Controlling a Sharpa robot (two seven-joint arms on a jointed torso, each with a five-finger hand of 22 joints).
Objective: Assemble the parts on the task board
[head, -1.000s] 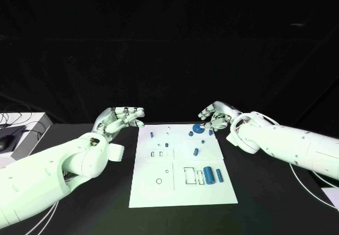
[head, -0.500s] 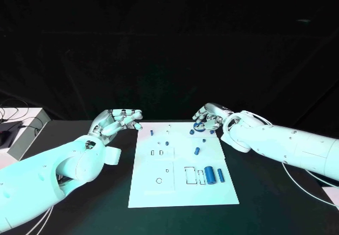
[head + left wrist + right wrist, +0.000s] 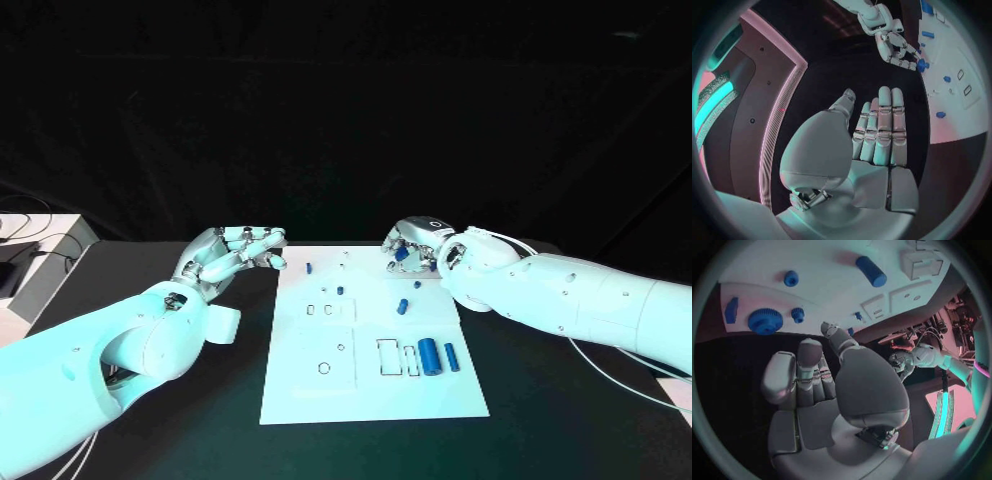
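Observation:
The white task board point(image 3: 368, 395) lies in the middle of the black table. Two blue cylinders point(image 3: 427, 352) lie side by side near its right edge, and small blue pieces point(image 3: 405, 305) are spread over its far half. A blue gear point(image 3: 765, 321) sits at the board's far right corner, with a small blue knob point(image 3: 797, 315) beside it. My right hand point(image 3: 417, 244) hovers over that corner, its fingers point(image 3: 809, 357) curled just short of the gear and holding nothing. My left hand point(image 3: 231, 251) hangs off the board's far left corner with fingers point(image 3: 882, 120) straight and empty.
A white box point(image 3: 36, 245) with cables stands at the table's left edge. Recessed slots point(image 3: 389, 358) are cut into the board beside the cylinders. Bare black table lies on both sides of the board.
My right hand has moved left to the board's far right corner and now partly covers the gear in the head view. The left hand has barely shifted.

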